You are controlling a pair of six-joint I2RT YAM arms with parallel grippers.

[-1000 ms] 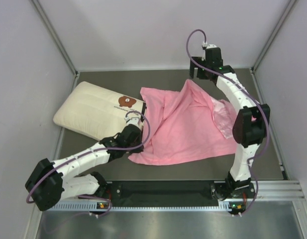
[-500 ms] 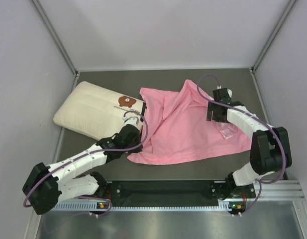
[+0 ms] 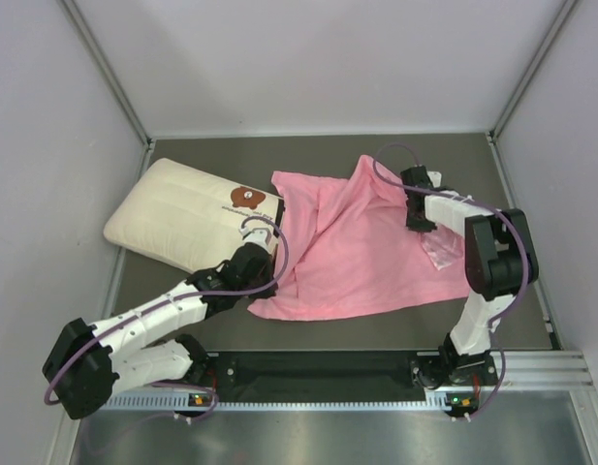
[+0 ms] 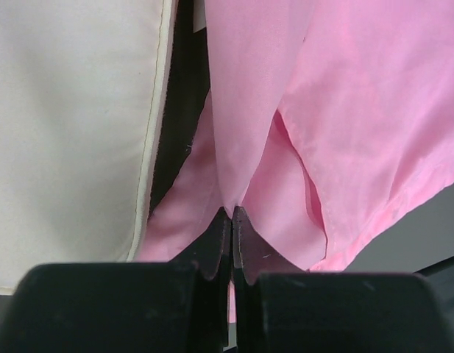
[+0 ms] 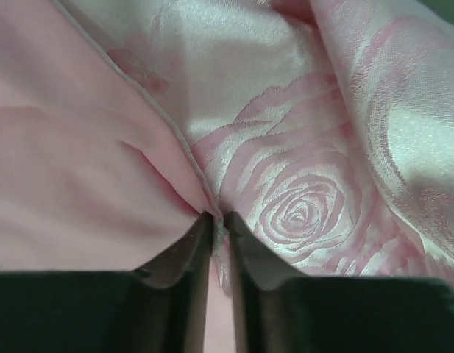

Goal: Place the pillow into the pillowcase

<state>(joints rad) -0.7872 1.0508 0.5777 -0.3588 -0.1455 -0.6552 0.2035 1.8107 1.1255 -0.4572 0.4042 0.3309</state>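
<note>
The cream quilted pillow (image 3: 177,213) lies at the left of the table, its brown cartoon print beside the pillowcase. The pink pillowcase (image 3: 361,247) is spread in the middle, crumpled. My left gripper (image 3: 274,257) sits at the pillowcase's left edge next to the pillow (image 4: 65,132), shut on a fold of plain pink fabric (image 4: 344,95). My right gripper (image 3: 420,221) is on the pillowcase's right part, its jaws pinched on a hemmed edge where the plain face meets the rose-patterned face (image 5: 307,206).
The dark table (image 3: 231,155) is boxed in by white walls at the left (image 3: 47,145), back and right (image 3: 570,174). A metal rail (image 3: 328,402) with the arm bases runs along the near edge.
The right arm came down from the back of the table onto the pillowcase's right part and its jaws closed on the fabric. The left arm and the pillow have stayed put.
</note>
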